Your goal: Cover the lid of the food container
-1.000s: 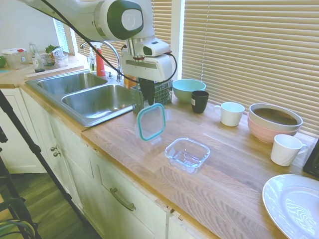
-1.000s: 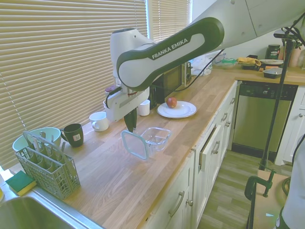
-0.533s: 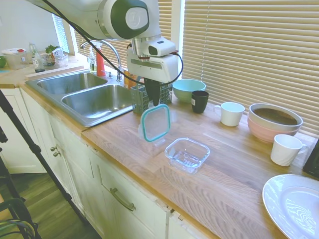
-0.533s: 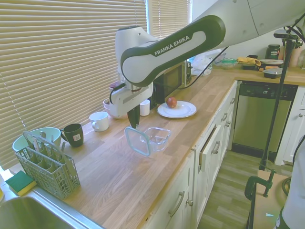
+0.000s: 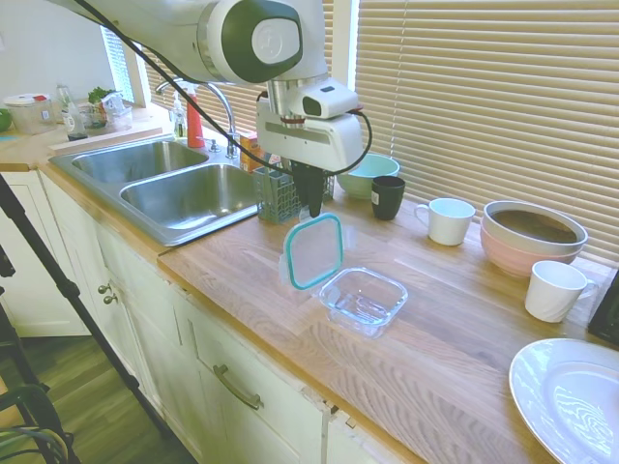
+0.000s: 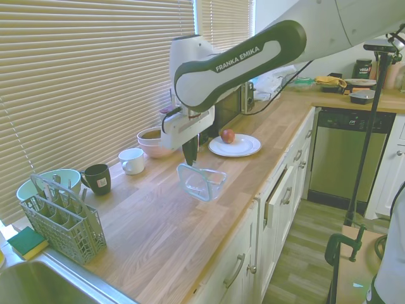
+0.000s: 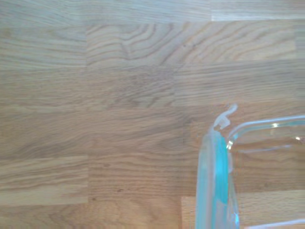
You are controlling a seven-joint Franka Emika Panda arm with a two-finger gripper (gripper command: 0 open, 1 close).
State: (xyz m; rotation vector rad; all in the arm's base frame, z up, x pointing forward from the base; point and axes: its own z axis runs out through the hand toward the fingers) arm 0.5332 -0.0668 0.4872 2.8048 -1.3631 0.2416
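Note:
The clear square lid (image 5: 314, 251) with its teal rim hangs on edge above the wooden counter, and my gripper (image 5: 312, 205) is shut on its top edge. Right beside it, toward the plate, sits the empty clear food container (image 5: 364, 299) on the counter. From the other side, the lid (image 6: 193, 181) overlaps the near side of the container (image 6: 210, 182) under the gripper (image 6: 190, 155). The wrist view shows the lid's teal edge (image 7: 215, 181) standing edge-on next to the container's rim (image 7: 267, 125).
A grey cutlery basket (image 5: 280, 191), a teal bowl (image 5: 365, 174) and a dark mug (image 5: 388, 196) stand behind the gripper. A white mug (image 5: 450, 219), stacked bowls (image 5: 533, 235), another white cup (image 5: 554, 289) and a white plate (image 5: 571, 394) lie to the right. The double sink (image 5: 169, 184) is left.
The gripper has carried the lid to the right along the counter, a little closer to the container.

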